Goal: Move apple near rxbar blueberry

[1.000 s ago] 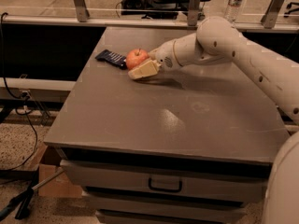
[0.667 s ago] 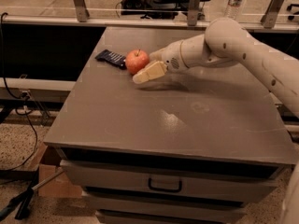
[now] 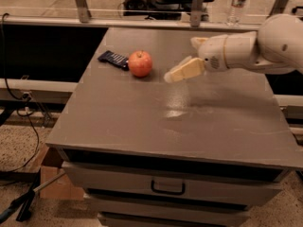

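The red-orange apple (image 3: 140, 63) sits on the grey table top (image 3: 189, 122) at its far left. The dark navy rxbar blueberry (image 3: 113, 58) lies flat just left of the apple, its right end touching or almost touching it. My gripper (image 3: 181, 59) hovers to the right of the apple, a short gap away, open and empty. One pale finger (image 3: 184, 71) points toward the apple. The white arm reaches in from the right edge.
The table is a cabinet with a drawer and dark handle (image 3: 167, 188) at the front. A rail with posts (image 3: 80, 4) and a water bottle (image 3: 236, 4) stand behind it. Cables (image 3: 23, 126) and a cardboard box (image 3: 57, 181) lie on the floor at left.
The gripper drew back from the apple to the right. The apple stays beside the bar.
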`<state>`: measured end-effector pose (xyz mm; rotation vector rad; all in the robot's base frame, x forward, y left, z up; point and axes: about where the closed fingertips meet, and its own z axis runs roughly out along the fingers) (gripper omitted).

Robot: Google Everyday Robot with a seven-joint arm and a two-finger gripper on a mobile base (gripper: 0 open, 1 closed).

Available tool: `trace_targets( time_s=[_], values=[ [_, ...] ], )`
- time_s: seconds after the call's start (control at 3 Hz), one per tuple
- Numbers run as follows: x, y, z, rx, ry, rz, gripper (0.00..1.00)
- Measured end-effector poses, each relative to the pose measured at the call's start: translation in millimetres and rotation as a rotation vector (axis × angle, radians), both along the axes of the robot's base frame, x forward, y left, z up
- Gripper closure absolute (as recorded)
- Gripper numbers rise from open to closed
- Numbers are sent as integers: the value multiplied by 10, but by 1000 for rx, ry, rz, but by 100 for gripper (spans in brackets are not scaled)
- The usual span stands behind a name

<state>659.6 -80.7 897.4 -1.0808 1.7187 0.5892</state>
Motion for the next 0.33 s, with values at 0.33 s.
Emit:
trace_targets(
  time_s=[0.33],
  values=[
    [-2,-32,-7,0,2,-6,0]
  ],
)
